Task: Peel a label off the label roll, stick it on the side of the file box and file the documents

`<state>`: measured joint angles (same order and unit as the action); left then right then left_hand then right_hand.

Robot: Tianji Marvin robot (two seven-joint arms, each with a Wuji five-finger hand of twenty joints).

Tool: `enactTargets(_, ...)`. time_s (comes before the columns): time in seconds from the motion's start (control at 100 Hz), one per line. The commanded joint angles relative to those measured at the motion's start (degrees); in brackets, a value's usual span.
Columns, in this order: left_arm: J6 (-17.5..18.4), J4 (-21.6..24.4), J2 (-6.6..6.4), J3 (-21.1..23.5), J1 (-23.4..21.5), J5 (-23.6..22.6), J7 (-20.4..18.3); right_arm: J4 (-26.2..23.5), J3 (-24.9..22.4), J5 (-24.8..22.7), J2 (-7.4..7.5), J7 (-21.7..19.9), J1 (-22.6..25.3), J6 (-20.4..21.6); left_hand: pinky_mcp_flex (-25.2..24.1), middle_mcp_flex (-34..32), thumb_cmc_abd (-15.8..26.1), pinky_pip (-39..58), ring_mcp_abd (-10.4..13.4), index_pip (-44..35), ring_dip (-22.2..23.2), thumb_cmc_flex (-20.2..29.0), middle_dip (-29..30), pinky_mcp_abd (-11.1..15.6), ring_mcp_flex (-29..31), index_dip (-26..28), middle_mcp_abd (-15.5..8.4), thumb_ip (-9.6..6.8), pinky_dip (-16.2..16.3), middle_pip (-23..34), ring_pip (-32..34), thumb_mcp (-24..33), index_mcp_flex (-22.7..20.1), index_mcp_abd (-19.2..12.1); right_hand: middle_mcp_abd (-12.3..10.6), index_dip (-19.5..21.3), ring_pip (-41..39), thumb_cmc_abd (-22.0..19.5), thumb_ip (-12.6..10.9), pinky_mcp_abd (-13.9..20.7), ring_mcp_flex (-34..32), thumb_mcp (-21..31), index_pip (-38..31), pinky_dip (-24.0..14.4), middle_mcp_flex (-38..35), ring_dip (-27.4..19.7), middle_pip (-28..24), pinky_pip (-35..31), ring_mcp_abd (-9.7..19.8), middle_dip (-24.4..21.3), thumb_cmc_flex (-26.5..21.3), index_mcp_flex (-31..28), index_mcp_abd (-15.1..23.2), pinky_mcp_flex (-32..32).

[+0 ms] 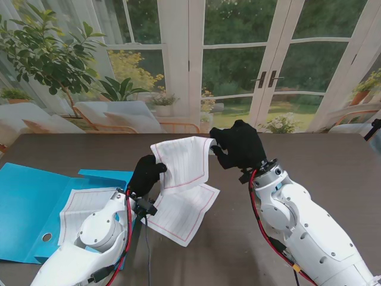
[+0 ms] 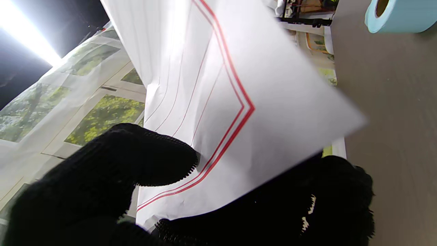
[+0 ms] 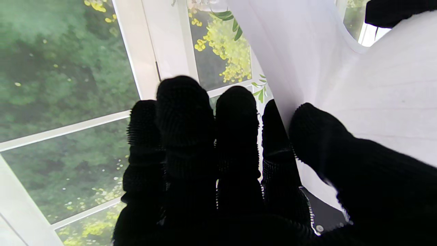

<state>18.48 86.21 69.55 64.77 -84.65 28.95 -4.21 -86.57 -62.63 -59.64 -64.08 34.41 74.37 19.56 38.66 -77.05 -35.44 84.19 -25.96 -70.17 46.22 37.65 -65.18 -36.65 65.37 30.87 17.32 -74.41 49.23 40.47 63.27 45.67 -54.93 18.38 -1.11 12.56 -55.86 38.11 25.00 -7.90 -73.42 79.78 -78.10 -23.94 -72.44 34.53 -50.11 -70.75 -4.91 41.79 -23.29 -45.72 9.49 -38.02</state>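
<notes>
While both hands hold the same sheet (image 1: 181, 161) in the air over the middle of the tabletop (image 1: 333, 161), the main risk is a tear or crease. The left hand (image 1: 147, 174) pinches the sheet's left edge between thumb and fingers (image 2: 150, 153). The right hand (image 1: 239, 146) grips its far-right edge, thumb on one face and fingers (image 3: 187, 112) behind. The sheet already bows between them. If the hands draw apart or twist out of step, the paper may rip at a pinch point. If either grip slackens, the sheet swings down from the other hand.

A second sheet (image 1: 181, 214) lies flat on the tabletop directly under the raised one. A low sweep could drag it along.

The file box (image 1: 27, 208) lies open along the left edge of the tabletop, another sheet (image 1: 77, 205) already in it. The route there crosses the left forearm, so room is tight. The right half of the tabletop is free but for the label roll under the right arm. The label roll (image 2: 399, 15) shows in the left wrist view and, in part, behind the right arm in the stand view, lying on the tabletop.
</notes>
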Motion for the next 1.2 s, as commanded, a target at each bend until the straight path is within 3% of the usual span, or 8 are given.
enactTargets(0.0, 0.5, 0.8, 0.28, 0.3, -0.7, -0.1, -0.6, 0.5, 0.2, 0.0, -0.27, -0.6, 0.0, -0.2, 4.1, -2.9, -2.8, 8.7, -0.4, -3.9, -0.6, 4.5, 1.2, 1.4, 3.0, 0.9, -6.5, -2.25, -1.1, 3.5, 1.5, 2.1, -1.6, 3.0, 1.2, 0.3, 2.1, -2.1, -0.6, -0.4, -1.4, 1.6, -2.7, -1.2, 2.1, -1.0, -0.7, -1.0, -1.2, -0.6, -1.6, 1.7, 2.2, -5.5)
enactTargets(0.35, 0.3, 3.2, -0.44, 2.5, -3.3, -1.9, -0.5, 2.1, 1.1, -1.1, 0.03, 0.0, -0.8, -1.3, 5.9, -2.9, -3.3, 10.8, -0.2, -3.9, -0.6, 5.3, 2.6, 1.7, 4.5, 0.8, -6.3, -3.34, -2.4, 5.0, 1.8, 3.2, -1.9, 4.4, 2.4, -1.5, 16.2, -3.3, -4.0, -3.1, 6.5, 0.3, 8.8, -1.2, 15.7, -2.6, 5.8, 0.1, -1.5, -8.5, 1.9, 15.6, -1.8, 3.3)
enactTargets(0.4, 0.2, 3.5, -0.59, 2.8, -3.6, -2.2, -0.7, 2.3, 1.3, -1.3, 0.08, 0.1, -0.9, -1.6, 5.8, -2.9, -3.2, 10.8, -0.2, -3.9, -0.6, 5.3, 2.5, 1.9, 4.4, 0.7, -6.3, -3.37, -2.5, 5.0, 1.7, 3.2, -1.8, 4.5, 2.5, -0.1, 17.8, -5.4, -7.1, -3.2, 8.8, 0.4, 12.3, -1.0, 18.6, -3.4, 5.8, 0.5, -1.7, -10.1, 4.1, 17.6, -3.6, 4.7)
enactTargets(0.45, 0.1, 3.7, -0.72, 3.1, -3.9, -2.5, -0.9, 2.4, 1.3, -1.4, 0.13, -0.2, -0.9, -2.0, 5.7, -2.9, -3.2, 10.8, -0.2, -4.0, -0.5, 5.3, 2.5, 1.9, 4.3, 0.7, -6.3, -3.41, -2.6, 5.0, 1.7, 3.3, -1.8, 4.6, 2.7, 6.8, 19.1, -8.1, -14.6, -3.3, 11.4, 0.0, 17.0, -0.7, 21.7, -4.8, 5.4, 1.0, -2.2, -12.0, 6.2, 19.7, -5.5, 6.3)
enactTargets(0.48, 0.1, 3.9, -0.77, 3.3, -4.0, -2.7, -0.9, 2.4, 1.3, -1.5, 0.18, -0.4, -0.9, -2.3, 5.7, -2.8, -3.2, 10.8, -0.2, -4.0, -0.5, 5.3, 2.5, 2.0, 4.3, 0.7, -6.2, -3.42, -2.6, 5.0, 1.7, 3.3, -1.7, 4.6, 2.7, 8.6, 19.8, -8.3, -15.9, -3.4, 13.1, -0.1, 18.5, -0.5, 23.5, -5.2, 5.8, 1.4, -2.5, -12.3, 6.9, 21.5, -6.0, 7.3)
enactTargets(0.75, -0.3, 5.0, -1.24, 5.1, -5.3, -3.1, -1.8, 3.0, 1.1, -1.8, 0.46, -2.0, -1.3, -3.5, 5.2, -2.8, -3.0, 10.7, -0.5, -4.2, -0.2, 5.3, 2.2, 2.2, 3.9, 0.4, -6.2, -3.58, -3.1, 4.9, 1.6, 3.7, -1.5, 5.1, 4.0, 8.4, 24.4, -6.0, -16.4, -4.2, 23.1, -1.5, 22.4, 0.6, 35.2, -9.1, 6.3, 4.8, -4.0, -14.6, 9.6, 30.5, -8.9, 13.6)
enactTargets(0.99, -1.8, 7.2, -1.96, 8.1, -6.7, -4.2, -3.3, 3.2, 0.0, -1.5, 0.91, -5.9, -1.4, -3.4, 4.9, -2.7, -2.8, 10.6, -0.4, -4.5, 0.1, 5.3, 1.9, 2.3, 3.5, 0.2, -6.1, -3.56, -3.4, 4.7, 1.5, 3.9, -1.2, 5.3, 6.6, 5.3, 30.7, 2.1, -15.3, -5.5, 36.0, -7.2, 26.5, 2.3, 49.0, -13.8, 7.9, 11.1, -6.2, -18.0, 12.9, 38.1, -10.4, 22.2)
enactTargets(1.19, -4.2, 10.3, -2.97, 12.8, -9.4, -6.4, -5.4, 3.9, -0.5, -1.4, 1.1, -7.2, -1.7, -3.5, 4.6, -2.7, -2.6, 10.4, -0.5, -4.6, 0.3, 5.1, 1.6, 2.3, 3.1, 0.2, -6.1, -3.48, -3.5, 4.6, 1.5, 3.9, -0.8, 5.5, 7.5, 4.2, 31.7, 3.0, -15.0, -5.2, 39.7, -9.2, 27.5, 2.5, 52.6, -14.7, 7.8, 12.9, -6.1, -18.5, 14.3, 40.7, -11.8, 24.9)
